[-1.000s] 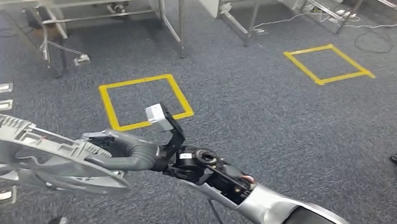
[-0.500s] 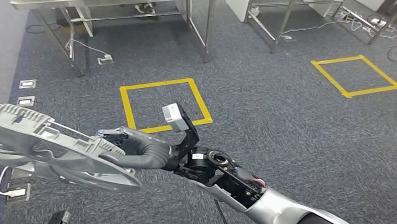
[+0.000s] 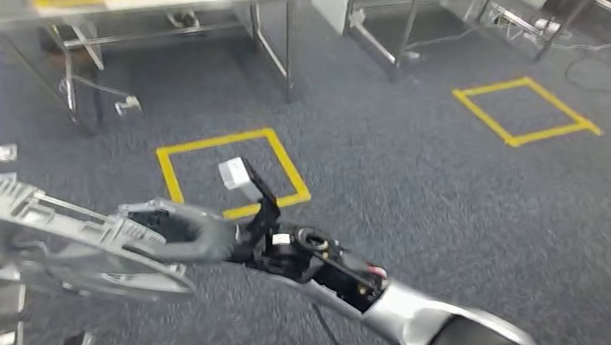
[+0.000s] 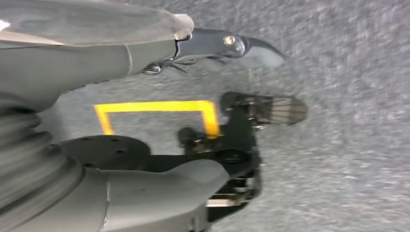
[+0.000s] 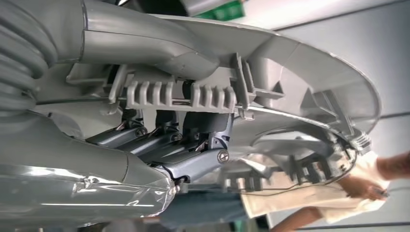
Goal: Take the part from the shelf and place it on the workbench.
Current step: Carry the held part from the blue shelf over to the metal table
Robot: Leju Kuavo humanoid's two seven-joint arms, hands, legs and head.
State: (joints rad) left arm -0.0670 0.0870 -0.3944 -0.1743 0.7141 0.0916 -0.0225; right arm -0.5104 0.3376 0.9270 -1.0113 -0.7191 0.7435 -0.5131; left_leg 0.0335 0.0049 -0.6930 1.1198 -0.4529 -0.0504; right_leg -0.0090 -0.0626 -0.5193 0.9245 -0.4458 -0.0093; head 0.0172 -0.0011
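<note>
The right hand (image 3: 194, 238) grips the grey part (image 3: 66, 240), fingers (image 5: 159, 140) curled under its ribbed rim, held above the carpet near the yellow square (image 3: 232, 169). The left hand (image 4: 208, 43) hangs with fingers apart, holding nothing.

The carpet (image 3: 411, 169) is dark blue-grey and speckled. Two yellow tape squares (image 3: 232, 172) mark it, one at centre and one at upper right. The part (image 3: 66, 240) at lower left is pale grey. The right arm (image 3: 412, 321) is silver, and the right hand (image 3: 187, 237) is dark grey.
</note>
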